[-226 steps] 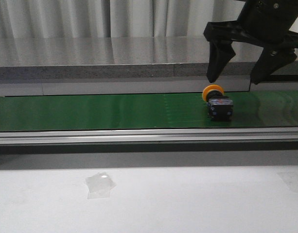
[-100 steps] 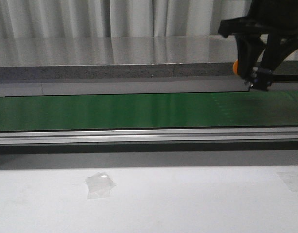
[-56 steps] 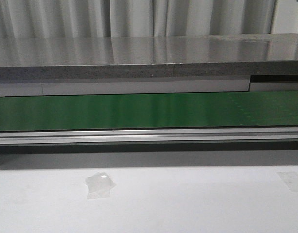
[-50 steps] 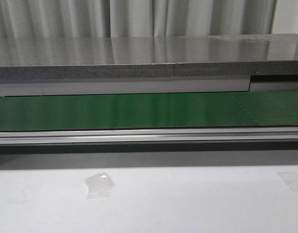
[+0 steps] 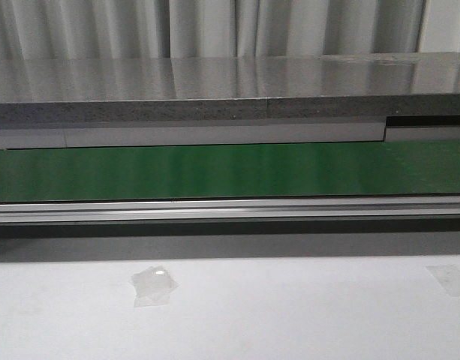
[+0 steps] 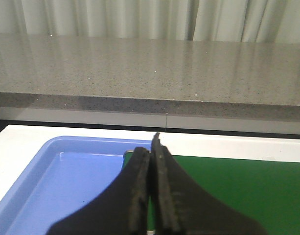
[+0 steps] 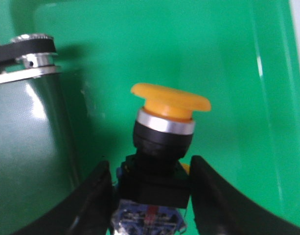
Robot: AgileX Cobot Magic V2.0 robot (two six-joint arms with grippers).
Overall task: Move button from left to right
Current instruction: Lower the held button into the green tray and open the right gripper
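Note:
The button (image 7: 164,127) shows only in the right wrist view: yellow cap, silvery collar, black body with a blue base. My right gripper (image 7: 150,164) is shut on the black body, one finger on each side, and holds it over a green tray (image 7: 228,58). In the left wrist view my left gripper (image 6: 152,147) is shut with nothing between its fingers, above the seam between a blue tray (image 6: 66,181) and the green belt (image 6: 238,191). Neither gripper nor the button appears in the front view.
The green conveyor belt (image 5: 214,169) runs across the front view behind a metal rail (image 5: 230,208), with a grey stone counter (image 5: 214,82) behind it. A scrap of clear tape (image 5: 154,285) lies on the white table. The belt's end roller (image 7: 32,46) sits beside the green tray.
My right gripper closed on the button on the belt, lifted it, and carried it right out of the front view. The belt there now stands bare.

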